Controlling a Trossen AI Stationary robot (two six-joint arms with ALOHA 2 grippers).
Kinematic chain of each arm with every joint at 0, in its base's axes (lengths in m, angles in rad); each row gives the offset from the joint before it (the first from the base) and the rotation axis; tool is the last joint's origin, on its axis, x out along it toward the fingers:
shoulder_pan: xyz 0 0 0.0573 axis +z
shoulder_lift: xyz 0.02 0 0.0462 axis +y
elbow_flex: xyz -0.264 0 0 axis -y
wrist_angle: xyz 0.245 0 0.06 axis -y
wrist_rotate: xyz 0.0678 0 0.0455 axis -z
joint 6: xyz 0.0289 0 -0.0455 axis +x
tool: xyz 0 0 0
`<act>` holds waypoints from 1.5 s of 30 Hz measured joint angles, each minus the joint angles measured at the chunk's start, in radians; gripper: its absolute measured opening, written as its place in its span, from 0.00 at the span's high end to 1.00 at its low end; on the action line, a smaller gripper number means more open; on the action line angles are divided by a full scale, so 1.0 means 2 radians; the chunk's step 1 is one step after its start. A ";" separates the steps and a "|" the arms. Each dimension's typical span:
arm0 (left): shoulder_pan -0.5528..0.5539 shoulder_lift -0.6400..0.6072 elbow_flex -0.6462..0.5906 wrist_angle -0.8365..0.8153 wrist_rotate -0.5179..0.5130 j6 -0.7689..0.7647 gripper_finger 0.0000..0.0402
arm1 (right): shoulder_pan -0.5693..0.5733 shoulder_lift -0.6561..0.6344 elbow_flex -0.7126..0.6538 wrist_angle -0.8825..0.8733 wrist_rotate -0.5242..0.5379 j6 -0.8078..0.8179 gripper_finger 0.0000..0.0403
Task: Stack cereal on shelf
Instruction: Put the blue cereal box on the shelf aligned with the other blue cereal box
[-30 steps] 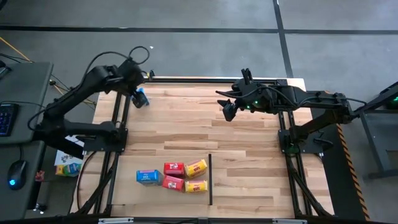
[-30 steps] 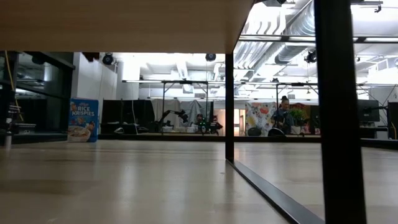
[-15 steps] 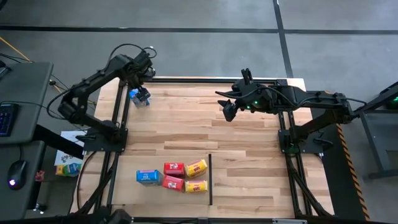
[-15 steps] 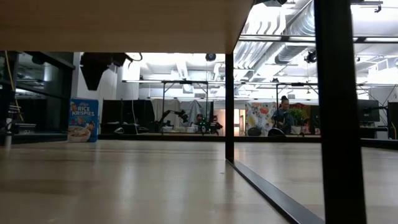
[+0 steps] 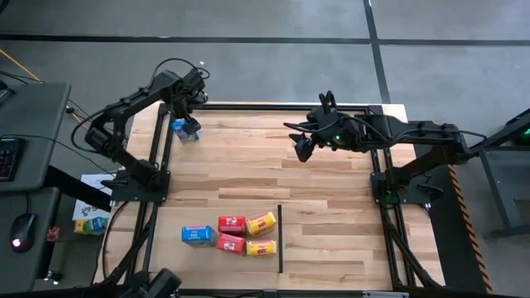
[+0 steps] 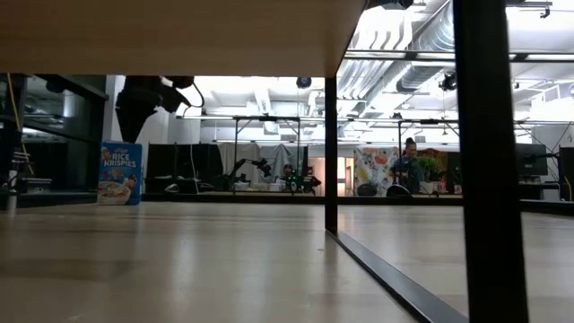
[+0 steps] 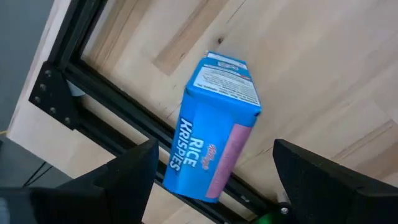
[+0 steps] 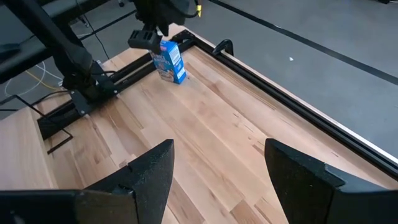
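Note:
A blue cereal carton (image 5: 185,131) stands upright on its base at the table's far left corner, beside the black frame rail (image 7: 112,118). My left gripper (image 5: 188,119) hangs open just above it, pointing down. In the left wrist view one finger (image 7: 134,174) stands on either side of the carton (image 7: 214,130) without touching. The low view shows the gripper (image 6: 139,112) above the carton (image 6: 119,173). My right gripper (image 5: 301,149) waits open in the air over the table's far middle. Near the front edge lie one blue (image 5: 196,235), two red (image 5: 231,224) and two yellow cartons (image 5: 261,223).
A thin black bar (image 5: 280,238) runs toward the front edge just right of the carton group. In the low view a wooden board (image 6: 170,36) spans overhead, carried by black posts (image 6: 330,152). The table's middle and right are bare wood (image 5: 331,199).
My left gripper has swung toward the table's far edge and come down over the blue carton, turning to point straight down. The carton has stayed where it stood. My right arm has kept still.

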 joint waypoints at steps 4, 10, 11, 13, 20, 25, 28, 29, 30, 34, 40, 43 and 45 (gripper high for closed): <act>0.000 0.013 0.000 0.002 -0.003 0.011 0.23 | 0.000 0.003 0.000 -0.002 0.000 0.000 0.40; -0.005 0.049 0.000 0.002 -0.039 0.007 0.23 | 0.000 0.006 0.000 -0.003 0.000 0.000 0.40; -0.006 0.054 0.000 0.001 -0.040 0.004 0.23 | 0.000 0.007 0.000 -0.003 -0.001 0.000 0.40; -0.007 0.060 0.000 0.002 -0.054 -0.003 0.23 | 0.000 0.007 0.000 -0.003 -0.001 0.000 0.40; -0.015 0.062 0.000 -0.013 -0.066 -0.002 0.23 | 0.000 0.009 0.000 -0.003 -0.002 0.000 0.40; -0.028 0.062 0.000 -0.019 -0.057 -0.026 0.23 | 0.000 0.009 0.000 -0.003 -0.002 -0.003 0.40; -0.039 0.062 0.000 -0.017 -0.045 -0.041 0.23 | 0.000 0.009 0.000 -0.003 -0.002 -0.003 0.40; -0.042 0.062 0.000 -0.015 -0.045 -0.049 0.23 | 0.000 0.009 0.000 -0.003 -0.002 -0.003 0.40; -0.045 0.062 0.000 -0.016 -0.045 -0.057 0.23 | 0.000 0.009 0.000 -0.003 -0.002 -0.003 0.40; -0.052 0.062 0.000 -0.018 -0.043 -0.067 0.23 | 0.000 0.009 0.000 -0.003 -0.001 -0.003 0.40; -0.053 0.062 -0.010 -0.012 -0.045 -0.093 0.25 | 0.000 0.009 0.000 -0.003 0.003 -0.003 0.40; -0.053 0.062 -0.031 -0.013 -0.049 -0.096 0.28 | 0.000 0.009 0.000 -0.003 0.006 -0.003 0.40; -0.053 0.062 -0.049 -0.010 -0.058 -0.095 0.31 | 0.000 0.009 0.000 -0.003 0.006 -0.002 0.40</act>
